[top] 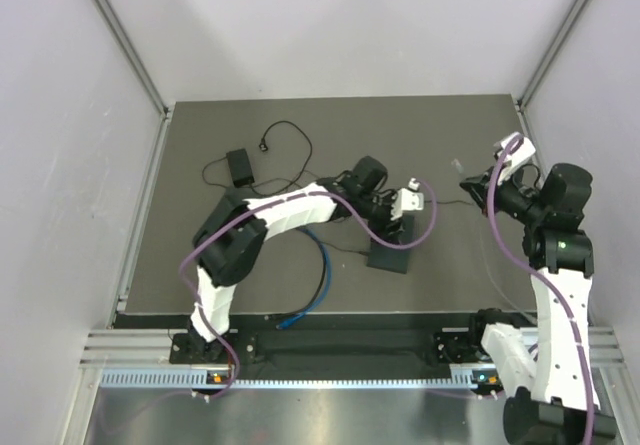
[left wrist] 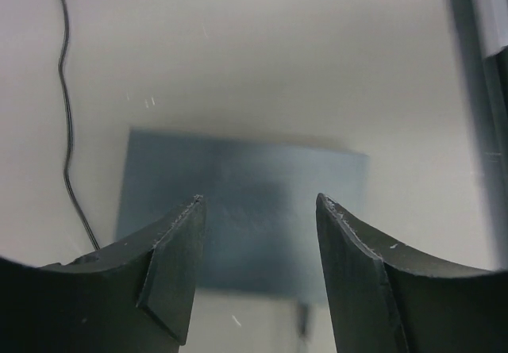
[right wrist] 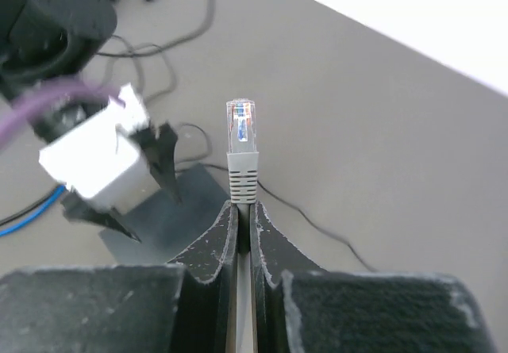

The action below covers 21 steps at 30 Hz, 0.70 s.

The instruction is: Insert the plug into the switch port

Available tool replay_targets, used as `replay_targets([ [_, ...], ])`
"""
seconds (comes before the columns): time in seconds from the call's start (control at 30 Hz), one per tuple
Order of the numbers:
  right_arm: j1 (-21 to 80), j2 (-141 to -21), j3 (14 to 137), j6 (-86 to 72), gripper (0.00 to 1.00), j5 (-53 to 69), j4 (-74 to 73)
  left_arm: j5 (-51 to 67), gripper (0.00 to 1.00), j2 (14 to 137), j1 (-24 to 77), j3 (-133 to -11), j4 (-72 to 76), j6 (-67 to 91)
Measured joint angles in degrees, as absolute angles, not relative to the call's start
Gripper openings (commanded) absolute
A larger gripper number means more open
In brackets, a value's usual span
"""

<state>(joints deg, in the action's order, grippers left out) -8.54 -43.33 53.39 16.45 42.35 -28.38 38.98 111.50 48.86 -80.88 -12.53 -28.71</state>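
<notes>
Right wrist view shows the right gripper (right wrist: 244, 210) clamped tight on the grey boot of the plug (right wrist: 241, 143), which stands upright out of the fingertips with its clear connector end pointing away from the camera, raised off the dark surface (right wrist: 381, 155). Beyond it and to the left in the same view lies the switch (right wrist: 171, 214), a flat dark box on the surface, with the left gripper (right wrist: 151, 170) poised just over it. From the left wrist camera, the left gripper (left wrist: 259, 202) has its two fingers spread apart with nothing between them, and the switch (left wrist: 246, 210) fills the gap below, a thin black cable (left wrist: 67, 131) trailing past on the left. Top external view puts the switch (top: 390, 257) near the middle of the surface, the right gripper (top: 468, 187) off to its right and apart from it, and a blue cable (top: 318, 285) curving on its left.
</notes>
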Motion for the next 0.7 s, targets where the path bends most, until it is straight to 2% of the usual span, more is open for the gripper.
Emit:
replay_targets([
  [0.27,-17.7,-49.2,56.8,22.1,0.00,44.3,-35.0,31.9,0.62,122.3,55.4,-94.2,-18.2,-38.2],
  [0.5,-18.9,-55.4,61.7,33.7,0.00,44.2,-43.1,27.2,0.63,129.2,58.1,-100.2,-23.7,-42.3],
  [0.7,-18.9,-61.1,63.7,43.4,0.00,43.1,-50.0,23.6,0.58,130.4,58.1,-102.7,-30.3,-45.8],
])
